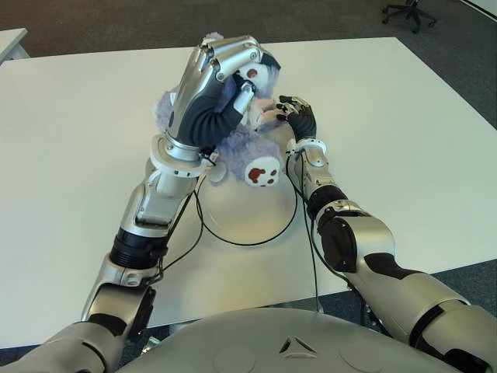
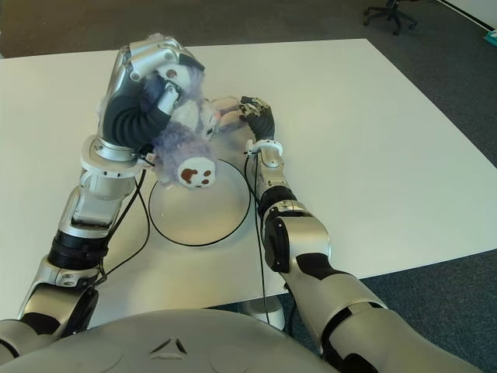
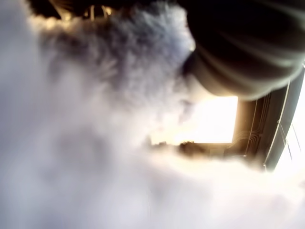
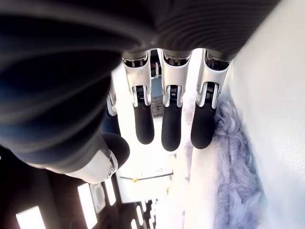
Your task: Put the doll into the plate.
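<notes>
Gripping the doll [image 1: 233, 132] in curled left hand [image 1: 221, 78] fingers, you hold it at the plate's [image 2: 194, 225] far rim for lowering; your right hand [image 1: 299, 116], fingers loosely extended, steadies it above the bench [image 1: 404, 140].

A white table [image 1: 404, 116] carries a white plate [image 2: 198, 217], its rim black.
</notes>
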`<action>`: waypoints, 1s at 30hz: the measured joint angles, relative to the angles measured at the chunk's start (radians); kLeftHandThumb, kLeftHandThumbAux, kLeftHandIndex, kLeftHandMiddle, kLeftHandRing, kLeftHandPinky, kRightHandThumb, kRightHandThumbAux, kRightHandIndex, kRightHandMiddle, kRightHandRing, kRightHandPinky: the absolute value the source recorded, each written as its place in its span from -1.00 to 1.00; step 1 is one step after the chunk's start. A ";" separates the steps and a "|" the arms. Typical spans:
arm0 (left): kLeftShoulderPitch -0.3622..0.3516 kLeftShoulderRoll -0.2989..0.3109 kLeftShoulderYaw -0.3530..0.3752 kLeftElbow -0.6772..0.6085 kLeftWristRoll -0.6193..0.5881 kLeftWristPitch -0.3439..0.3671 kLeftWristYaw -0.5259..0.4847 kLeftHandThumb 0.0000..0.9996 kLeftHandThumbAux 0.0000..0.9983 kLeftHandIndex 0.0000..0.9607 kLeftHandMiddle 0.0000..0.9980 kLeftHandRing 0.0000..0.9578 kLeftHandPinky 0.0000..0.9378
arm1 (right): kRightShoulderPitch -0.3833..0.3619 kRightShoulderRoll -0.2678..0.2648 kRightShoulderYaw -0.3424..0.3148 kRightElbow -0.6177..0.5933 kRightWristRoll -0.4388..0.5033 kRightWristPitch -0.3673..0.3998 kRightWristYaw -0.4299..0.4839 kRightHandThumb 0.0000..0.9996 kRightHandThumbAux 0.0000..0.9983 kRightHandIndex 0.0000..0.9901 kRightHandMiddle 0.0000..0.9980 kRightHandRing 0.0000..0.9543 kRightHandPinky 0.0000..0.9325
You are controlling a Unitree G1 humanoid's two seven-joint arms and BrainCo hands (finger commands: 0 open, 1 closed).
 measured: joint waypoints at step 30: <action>0.069 -0.019 -0.067 -0.003 -0.119 -0.045 -0.126 0.70 0.34 -0.15 0.03 0.41 0.32 | 0.000 0.011 -0.016 -0.002 0.003 -0.001 -0.011 0.40 0.47 -0.19 -0.47 -0.45 -0.35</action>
